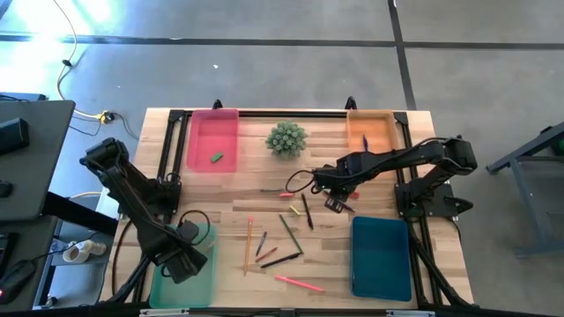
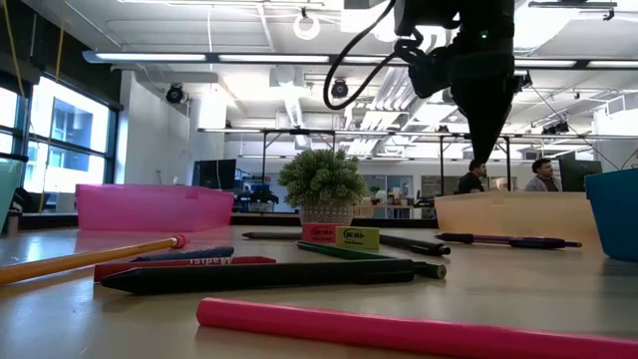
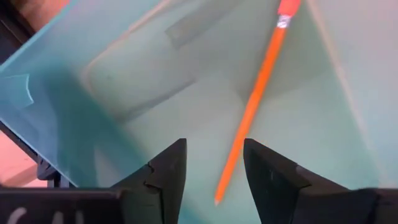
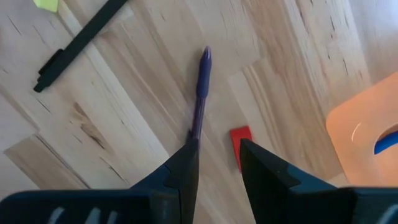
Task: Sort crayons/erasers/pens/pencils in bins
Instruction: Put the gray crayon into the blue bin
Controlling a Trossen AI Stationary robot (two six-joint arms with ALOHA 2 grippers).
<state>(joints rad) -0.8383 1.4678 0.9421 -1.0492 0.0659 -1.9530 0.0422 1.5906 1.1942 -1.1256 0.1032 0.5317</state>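
Left gripper [image 3: 214, 171] over the light green bin [image 3: 124, 87], jaws parted, orange pencil [image 3: 255, 106] lying free inside it; right gripper [image 4: 217, 165] partly open above purple pen [image 4: 200, 93], red eraser [image 4: 239, 142] beside, likely next pick

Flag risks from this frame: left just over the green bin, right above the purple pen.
1. The right gripper hangs over the purple pen with a red eraser right beside it; lowering and closing here could nudge or catch the eraser too.
2. Its open fingers look off-centre from the pen, so one may land on the barrel and roll it.
3. The left gripper is above the light green bin, its fingers clear of the orange pencil; lifting should not drag the pencil.
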